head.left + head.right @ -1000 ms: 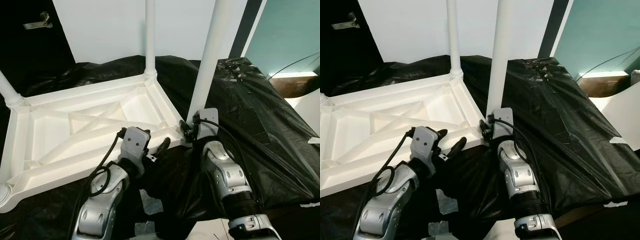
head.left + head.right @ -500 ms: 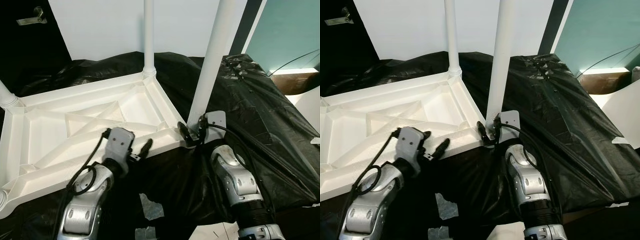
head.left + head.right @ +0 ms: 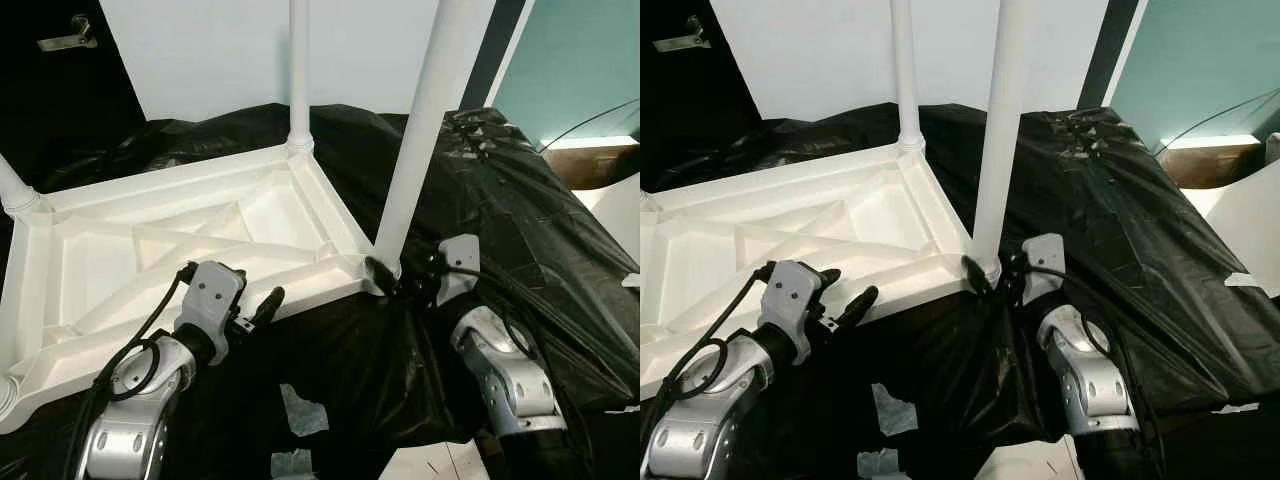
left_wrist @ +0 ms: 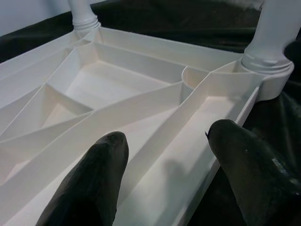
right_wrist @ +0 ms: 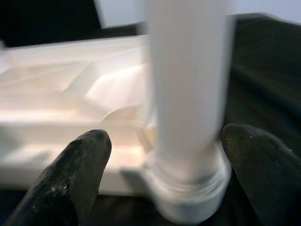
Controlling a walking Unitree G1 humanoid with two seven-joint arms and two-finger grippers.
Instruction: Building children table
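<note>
- Left pincer (image 3: 262,305) hovers spread over the near rim of the upturned white children's table (image 3: 180,250).
- Right pincer (image 5: 160,174), spread, brackets the leg (image 3: 415,140) at the 3 o'clock corner; the legs in view stand socketed, so assembly looks nearly finished.

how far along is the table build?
Done: the white tabletop lies upside down on black sheeting, with the far leg and the near leg standing in corner sockets. In hand: right gripper is open around the near leg's base; left gripper is open over the tabletop's edge. Left: the near left corner runs partly out of frame, so unclear.
</note>
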